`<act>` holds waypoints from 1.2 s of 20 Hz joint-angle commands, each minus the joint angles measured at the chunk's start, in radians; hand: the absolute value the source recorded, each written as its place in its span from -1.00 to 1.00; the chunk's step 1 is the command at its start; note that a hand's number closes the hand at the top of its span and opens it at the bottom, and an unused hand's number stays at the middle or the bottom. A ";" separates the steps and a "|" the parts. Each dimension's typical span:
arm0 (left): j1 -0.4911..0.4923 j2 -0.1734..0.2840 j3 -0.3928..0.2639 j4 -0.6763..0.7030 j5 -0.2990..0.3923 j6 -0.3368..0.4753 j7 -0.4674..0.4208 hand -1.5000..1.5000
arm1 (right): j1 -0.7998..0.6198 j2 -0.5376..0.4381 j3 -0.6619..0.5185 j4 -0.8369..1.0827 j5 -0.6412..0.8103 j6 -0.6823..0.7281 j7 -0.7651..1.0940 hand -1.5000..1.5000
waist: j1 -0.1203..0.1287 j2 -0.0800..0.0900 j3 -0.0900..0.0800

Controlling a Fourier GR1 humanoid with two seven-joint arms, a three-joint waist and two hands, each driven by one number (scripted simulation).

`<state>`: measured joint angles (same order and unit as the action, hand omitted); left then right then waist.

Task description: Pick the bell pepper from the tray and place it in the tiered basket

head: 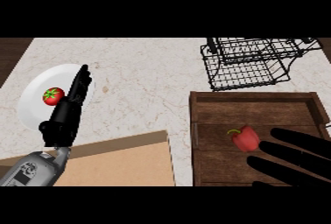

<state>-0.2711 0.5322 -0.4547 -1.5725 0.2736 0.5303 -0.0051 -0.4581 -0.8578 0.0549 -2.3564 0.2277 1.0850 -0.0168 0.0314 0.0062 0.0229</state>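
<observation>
Seeing bell pepper [246, 138] on my feed: red, glossy, short curved green stem at upper left end. Lying on side, roughly mid tray, tilted a bit diagonal.

Tray [255, 97]: dark brown wood, raised rim, plank floor, sits at right side of counter, bottom part runs out of my view.

Tiered basket [249, 61]: black wire, open grid, standing just behind tray's far edge, at top right. Upper tier cut off by frame, lower shelf visible. Pepper not in basket, well apart from it.
</observation>
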 commanded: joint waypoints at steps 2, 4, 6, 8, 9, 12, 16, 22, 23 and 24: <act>-0.008 -0.115 -0.048 0.022 0.012 0.028 0.020 0.00 | -0.009 -0.025 0.082 0.006 0.133 -0.006 -0.163 -1.00 | 0.000 0.013 -0.017; 0.032 -0.126 -0.061 0.016 -0.008 0.052 -0.027 0.00 | -0.014 -0.039 0.107 -0.035 0.166 -0.042 -0.199 -1.00 | 0.000 0.009 -0.017; 0.033 -0.105 -0.055 0.001 -0.006 0.061 0.002 0.00 | 0.003 -0.042 0.142 -0.042 0.225 -0.094 -0.221 -1.00 | 0.000 0.006 -0.017; 0.025 -0.053 -0.011 -0.022 0.042 0.005 -0.002 0.00 | -0.011 -0.070 0.154 0.036 0.273 -0.142 -0.286 -1.00 | 0.014 0.009 -0.017; 0.018 -0.084 -0.038 -0.004 0.023 0.025 -0.003 0.00 | 0.002 -0.067 0.172 0.045 0.312 -0.187 -0.302 -1.00 | 0.002 0.009 -0.017; 0.021 -0.092 -0.025 0.068 0.029 0.022 -0.044 0.00 | 0.068 -0.095 0.240 0.079 0.443 -0.301 -0.336 -1.00 | -0.015 0.010 -0.019; 0.053 -0.072 -0.025 -0.008 0.051 0.014 -0.008 0.00 | 0.096 -0.101 0.252 0.232 0.527 -0.450 -0.424 -1.00 | -0.008 0.003 -0.021; 0.046 -0.072 -0.028 -0.028 0.022 0.050 0.010 0.00 | 0.131 -0.125 0.287 0.396 0.618 -0.575 -0.569 -1.00 | -0.015 -0.002 -0.022; -0.005 -0.094 -0.018 0.026 0.019 0.056 0.024 0.00 | 0.094 -0.113 0.302 0.457 0.635 -0.591 -0.596 -1.00 | -0.014 0.002 -0.022; 0.033 -0.090 -0.022 0.033 0.030 0.026 -0.017 0.00 | 0.116 -0.115 0.299 0.422 0.623 -0.566 -0.584 -1.00 | -0.023 -0.001 -0.023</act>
<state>-0.2636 0.5343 -0.4671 -1.5783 0.2867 0.5600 0.0017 -0.3458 -0.9791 0.3308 -1.9984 0.8095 0.5370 -0.5362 0.0201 -0.0022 0.0210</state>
